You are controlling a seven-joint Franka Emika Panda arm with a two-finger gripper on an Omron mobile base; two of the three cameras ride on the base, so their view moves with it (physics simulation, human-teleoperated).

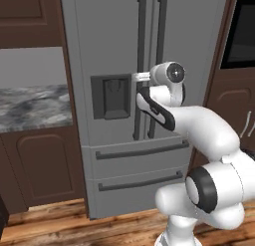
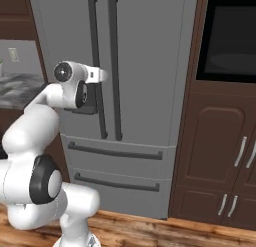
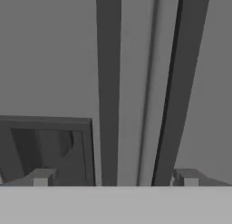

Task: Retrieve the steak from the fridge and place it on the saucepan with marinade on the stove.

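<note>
The grey fridge (image 1: 109,41) (image 2: 150,51) (image 3: 45,60) stands with both doors shut, so the steak is hidden. Two long dark handles (image 1: 141,41) (image 2: 114,41) run down its middle; in the hand view they appear as the left handle (image 3: 108,82) and the right handle (image 3: 174,105). My gripper (image 1: 141,76) (image 2: 99,74) (image 3: 113,180) is open, level, and pointed at the doors close to these handles. Both handles lie ahead of its fingertips (image 3: 41,177), which hold nothing. The saucepan, the marinade and the stove are out of view.
A dark water dispenser (image 1: 112,96) (image 3: 41,146) is set in the left door. Two drawers (image 1: 134,153) sit below the doors. A marble counter (image 1: 32,105) over brown cabinets lies to the left. To the right a wall oven (image 2: 227,38) sits above brown cabinets (image 2: 220,141).
</note>
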